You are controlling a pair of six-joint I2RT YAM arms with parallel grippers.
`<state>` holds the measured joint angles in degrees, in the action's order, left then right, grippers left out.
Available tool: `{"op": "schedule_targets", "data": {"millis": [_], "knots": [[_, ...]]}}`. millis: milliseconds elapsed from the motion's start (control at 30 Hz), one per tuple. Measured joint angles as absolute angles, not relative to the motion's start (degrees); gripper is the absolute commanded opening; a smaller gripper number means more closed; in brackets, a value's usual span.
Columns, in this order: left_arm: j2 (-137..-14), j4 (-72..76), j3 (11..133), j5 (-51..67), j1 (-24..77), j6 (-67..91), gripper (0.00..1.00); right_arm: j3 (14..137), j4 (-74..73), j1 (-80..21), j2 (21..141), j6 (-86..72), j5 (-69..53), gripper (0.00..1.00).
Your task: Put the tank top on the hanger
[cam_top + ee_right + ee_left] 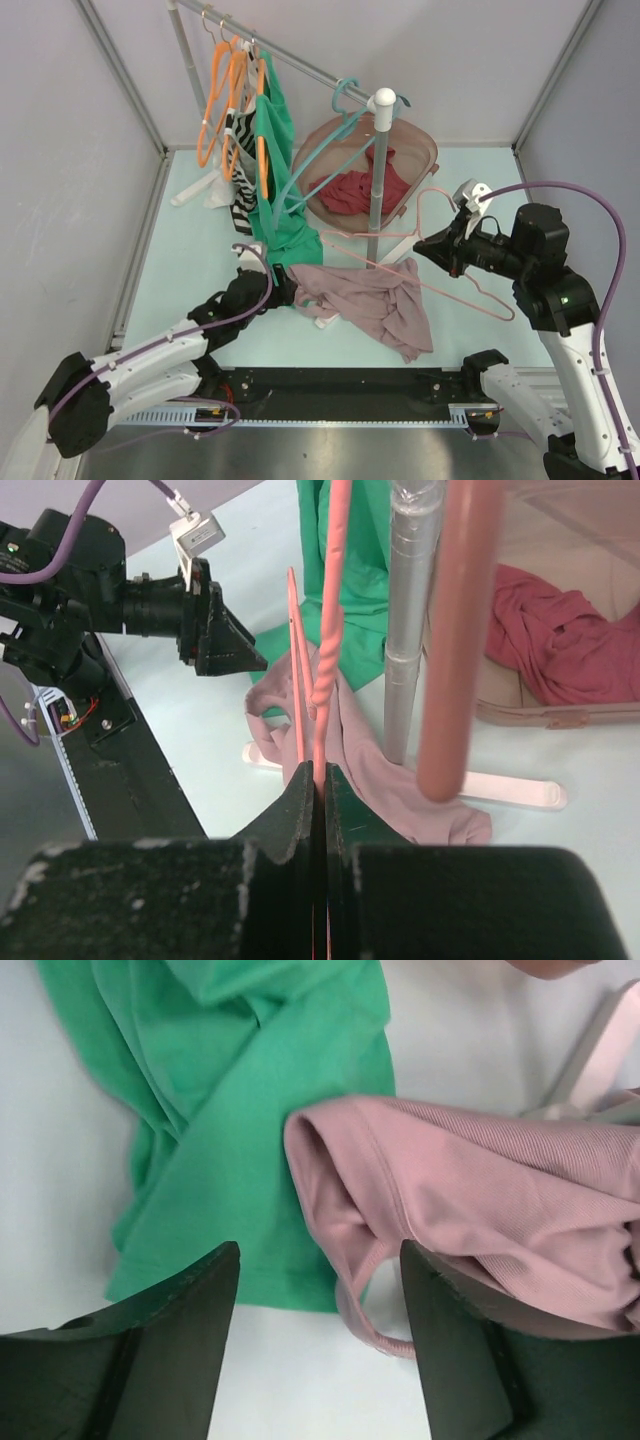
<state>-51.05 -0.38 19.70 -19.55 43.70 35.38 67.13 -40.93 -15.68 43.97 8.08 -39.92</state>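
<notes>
Start at left: note green garment [285, 215] hanging down to the table and touching top [375, 305] at its left edge.

Note left gripper [318, 1260] open and low over the table, fingers apart on either side of the top's folded strap edge, gripping nothing. Judge the step in hand as taking hold of that strap.

- Centre on the pink hem only.
- Keep the left finger off the green cloth just beside it, or risk pinching 2 garments at once.
- Push in far enough to catch the stitched seam, not just the thin loop at the bottom, then close firmly.

Moving right: find the top crumpled on the table near the front edge, lying below the hanger [330, 630], which is held in the air clear above it. Lift gently to avoid bumping the hanger.

Further right: see right gripper [322, 780] closed tight on the hanger wire, holding the frame tilted beside post [377, 170]. Keep that grip steady and the frame off the post when feeding the strap over 1 hanger arm.
</notes>
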Motion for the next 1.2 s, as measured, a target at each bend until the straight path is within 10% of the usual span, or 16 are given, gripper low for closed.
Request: {"op": "schedule_targets", "data": {"millis": [400, 567, 1200], "knots": [[-58.0, 9.65, 13.93, -11.73, 43.68, 47.64, 0.57, 65.76, -40.51, -17.52, 44.12, 7.73, -39.88, 0.0], [-62.46, 15.46, 11.51, -7.99, 43.68, 50.98, 0.0, 65.69, -40.51, -19.75, 44.14, 7.73, -39.86, 0.0], [-44.88, -12.82, 31.35, -8.75, 42.0, 33.56, 0.0, 62.04, -39.94, -33.8, 52.47, 6.02, -33.34, 0.0]]}}
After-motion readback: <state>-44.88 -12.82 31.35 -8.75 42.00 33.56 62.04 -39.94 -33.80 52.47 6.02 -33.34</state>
